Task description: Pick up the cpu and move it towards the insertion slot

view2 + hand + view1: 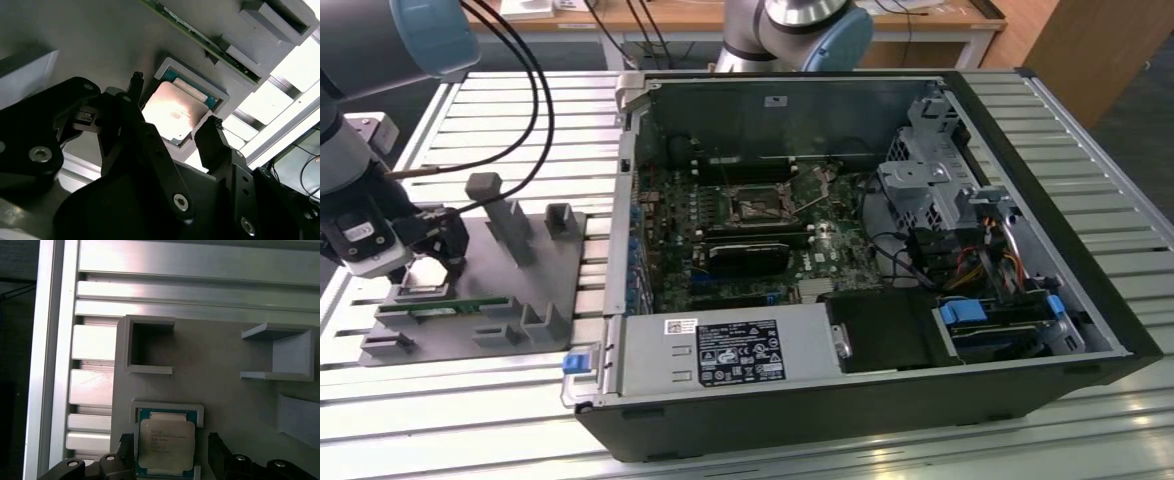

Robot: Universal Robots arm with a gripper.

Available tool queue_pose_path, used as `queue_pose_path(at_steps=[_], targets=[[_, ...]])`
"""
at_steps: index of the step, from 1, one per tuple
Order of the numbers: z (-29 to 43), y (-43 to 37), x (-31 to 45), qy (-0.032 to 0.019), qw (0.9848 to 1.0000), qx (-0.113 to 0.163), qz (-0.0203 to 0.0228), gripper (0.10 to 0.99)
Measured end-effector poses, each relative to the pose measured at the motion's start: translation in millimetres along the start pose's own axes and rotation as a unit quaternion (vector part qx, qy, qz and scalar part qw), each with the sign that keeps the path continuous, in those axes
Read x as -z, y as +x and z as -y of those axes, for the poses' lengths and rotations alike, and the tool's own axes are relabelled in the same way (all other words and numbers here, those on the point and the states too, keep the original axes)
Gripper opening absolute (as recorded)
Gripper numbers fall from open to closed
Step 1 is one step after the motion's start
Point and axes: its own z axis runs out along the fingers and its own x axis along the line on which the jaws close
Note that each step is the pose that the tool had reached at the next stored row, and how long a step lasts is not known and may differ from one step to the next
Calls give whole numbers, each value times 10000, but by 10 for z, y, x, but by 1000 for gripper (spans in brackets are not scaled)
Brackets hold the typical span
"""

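cpu [166,442] lay seated in the grey holder [210,375], at nine o'clock from the insertion slot [758,207] in the exterior view; gripper [171,447] hung spread astride it, seemingly untouching; pickup stage, I judged; gripping would call for fingers level with its edges.

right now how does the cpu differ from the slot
The cpu is silvery and lies in a grey holder outside the case; the slot is dark and sits inside it. The pincer straddles the cpu, not the slot. Both are square.
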Motion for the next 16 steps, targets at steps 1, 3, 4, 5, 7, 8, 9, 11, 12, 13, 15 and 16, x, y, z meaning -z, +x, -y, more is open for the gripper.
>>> queue_pose_path(at_steps=[1,3,4,5,7,8,9,11,12,13,15,16], targets=[[0,0,-1,0,10000,0,0,694],[0,0,-5,0,10000,1,0,678],[0,1,-7,0,10000,1,0,678],[0,1,-8,0,10000,1,0,608],[0,4,-9,-1,10000,0,-2,596],[0,5,-8,0,10000,0,-3,596],[0,5,-9,0,10000,1,-3,533],[1,6,-13,-2,10000,1,-1,533],[0,6,-13,-4,10000,1,0,533],[0,6,-13,-5,10000,1,0,533],[0,6,-13,-7,10000,1,-1,533],[0,6,-13,-8,10000,1,0,533]])
